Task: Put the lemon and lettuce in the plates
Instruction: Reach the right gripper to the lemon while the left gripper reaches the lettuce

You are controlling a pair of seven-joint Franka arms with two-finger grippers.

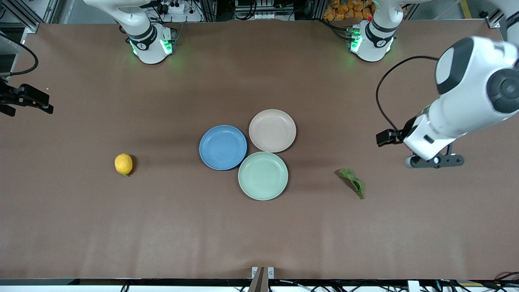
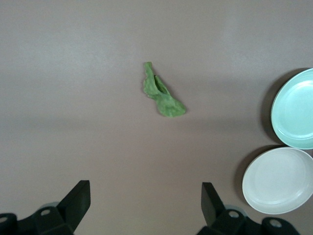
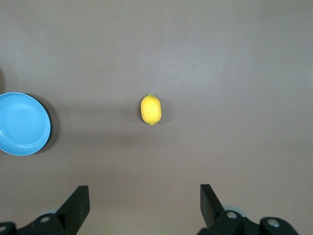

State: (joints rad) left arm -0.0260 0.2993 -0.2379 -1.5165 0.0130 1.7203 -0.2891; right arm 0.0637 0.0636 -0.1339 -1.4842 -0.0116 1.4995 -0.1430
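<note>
A smooth, matte brown table (image 1: pixel 162 227) carries three round, shallow, rimmed plastic plates clustered at its middle, rims touching or nearly so: the blue plate (image 1: pixel 223 147) toward the right arm's end, the beige-pink plate (image 1: pixel 272 130) farthest from the front camera, and the mint-green plate (image 1: pixel 263 175) nearest to it. All three are bare.

The lemon (image 1: pixel 123 164), a small glossy oval of bright yellow, lies on the table well apart from the blue plate, toward the right arm's end. The lettuce (image 1: pixel 352 182), a thin, wrinkled, elongated dark green leaf, lies on the table toward the left arm's end, apart from the mint-green plate.

The left gripper (image 2: pixel 145 205) hangs in the air over bare table near that end, its arm bent down from the elbow; its black fingers (image 2: pixel 211 200) are spread wide, with the lettuce (image 2: pixel 161 90) lying ahead of them, untouched.

The right gripper (image 3: pixel 144 205) hovers at the table's edge at the right arm's end, fingers (image 3: pixel 78 201) likewise spread wide and holding nothing, with the lemon (image 3: pixel 151 109) ahead of it on the cloth-like surface.
</note>
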